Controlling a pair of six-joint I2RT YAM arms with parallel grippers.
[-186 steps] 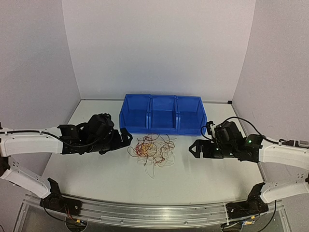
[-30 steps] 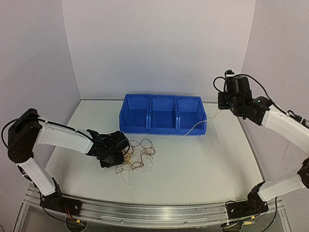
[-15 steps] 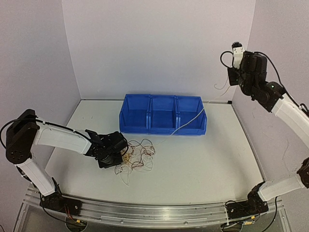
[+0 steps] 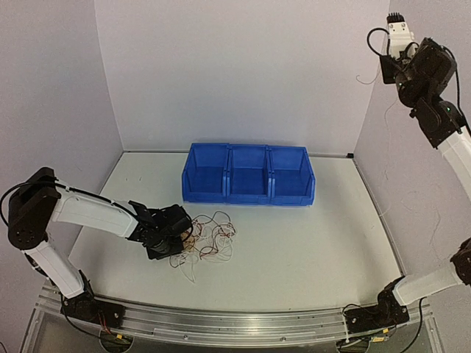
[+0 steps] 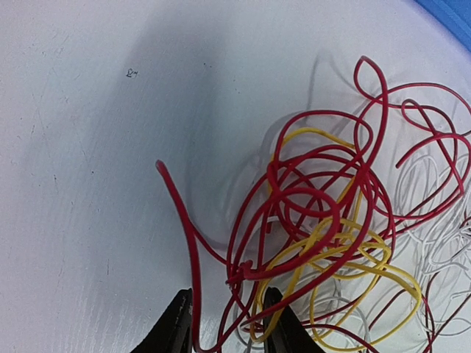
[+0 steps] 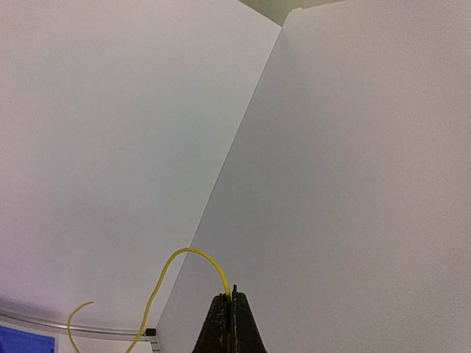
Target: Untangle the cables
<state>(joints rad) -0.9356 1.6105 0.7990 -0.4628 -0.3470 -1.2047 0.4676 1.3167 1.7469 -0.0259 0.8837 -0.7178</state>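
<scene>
The cables [image 4: 207,240] lie as a loose tangle of red, yellow and white wires on the white table, in front of the blue bin. My left gripper [image 4: 171,237] rests low at the tangle's left edge. In the left wrist view its jaws [image 5: 227,327] stand apart, open, with red cable loops [image 5: 309,198] running between them. My right gripper [image 4: 385,68] is lifted high at the top right, near the side wall. It is shut on one yellow cable [image 6: 176,257] that arcs out of its tips [image 6: 232,296] and hangs down to the left.
A blue bin [image 4: 249,148] with three compartments stands behind the tangle at the table's middle back. White walls close the table at the back and both sides. A metal rail [image 4: 235,323] runs along the near edge.
My right arm has risen up and to the right with its cable, which no longer stretches down to the tangle. The tangle and left gripper have shifted slightly left.
</scene>
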